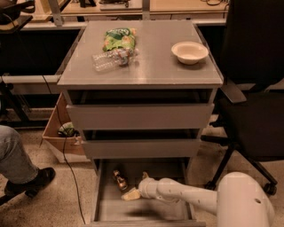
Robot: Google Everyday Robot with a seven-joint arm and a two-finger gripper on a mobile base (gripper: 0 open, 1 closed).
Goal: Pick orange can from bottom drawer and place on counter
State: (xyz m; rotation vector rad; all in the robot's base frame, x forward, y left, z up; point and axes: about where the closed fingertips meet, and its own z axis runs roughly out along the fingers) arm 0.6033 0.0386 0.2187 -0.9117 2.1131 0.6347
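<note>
The orange can [119, 180] is lying in the back left part of the bottom drawer [151, 213], which is standing pulled open at floor level. The gripper [137, 186] is hovering just to the right of the can inside the drawer, its 2 pale fingers [131, 194] spreading apart and holding nothing; whether the nearer one is touching the can is hard to tell. The white arm [186, 196] is reaching in from the lower right. Above, 2 shallower drawers [140, 116] are sitting slightly open. On the grey counter [155, 71], a green snack bag [119, 39] and a clear plastic bottle [113, 60] are lying together at the back left, while 1 pale bowl [189, 52] is resting well apart at the back right. A black office chair [255, 88] is standing to the right of the cabinet, a cardboard box [57, 135] is sitting on the speckled floor to the left, and a seated person's leg [15, 162] is showing at the left edge. A long desk [177, 6] is running behind.
</note>
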